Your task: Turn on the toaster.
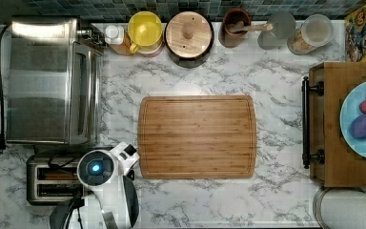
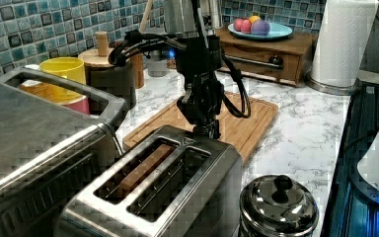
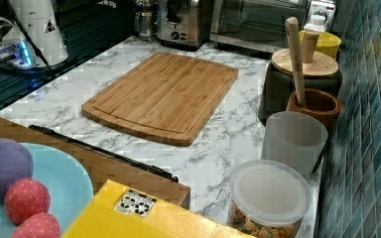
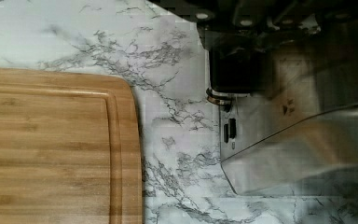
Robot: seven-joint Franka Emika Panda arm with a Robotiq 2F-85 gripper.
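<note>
Toaster (image 1: 52,180) is down in the lower left of the top view, tucked right under the big toaster oven (image 1: 47,78) on the marble counter (image 1: 276,95). In the left view it fills the lower middle, and I can see something brown sitting in one of its two slots. My arm is parked over the end of it that faces the cutting board (image 1: 198,137): in the top view the white wrist with the blue light covers that end, and in the left view the gripper (image 2: 206,129) hangs at the toaster's far end, low by its top edge. Can't tell whether it's touching, and honestly I can't tell how far apart the fingers are or whether they've got hold of anything, it's all dark shapes from here. Wrist view shows the steel end face with a black block against it, counter and board beside it. Right view has the toaster way up at the top middle of the frame, behind the board, with the oven next to it.
</note>
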